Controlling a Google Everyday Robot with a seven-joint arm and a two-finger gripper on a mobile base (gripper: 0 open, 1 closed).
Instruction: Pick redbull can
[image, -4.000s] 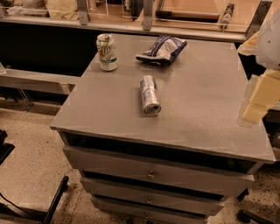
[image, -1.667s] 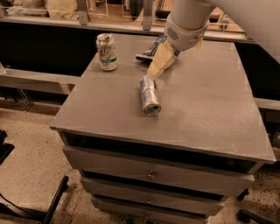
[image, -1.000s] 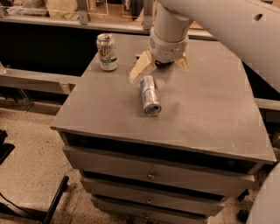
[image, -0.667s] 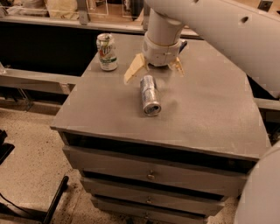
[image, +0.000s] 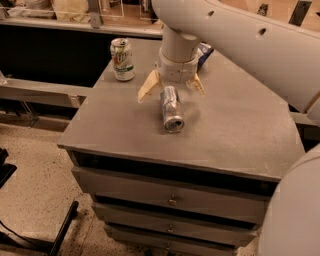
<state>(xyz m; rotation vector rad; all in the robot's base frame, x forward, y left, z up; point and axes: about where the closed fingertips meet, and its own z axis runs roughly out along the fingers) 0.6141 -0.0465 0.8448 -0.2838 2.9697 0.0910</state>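
Note:
The redbull can (image: 170, 108), slim and silver-blue, lies on its side in the middle of the grey cabinet top (image: 120, 125), its shiny end facing the camera. My gripper (image: 172, 87) is lowered over the can's far end and is open. One tan finger (image: 148, 86) stands left of the can and the other finger (image: 196, 85) right of it, so the can's far end lies between them. The white arm reaches in from the upper right.
A wider green-and-white soda can (image: 122, 59) stands upright at the back left of the top. A blue-and-white snack bag (image: 204, 51) lies behind the wrist, mostly hidden. Drawers (image: 172, 201) fill the cabinet front. A dark shelf runs behind.
The arm has swung in from the right and come down over the can. The open fingers have moved to either side of the can's far end. The can has not moved.

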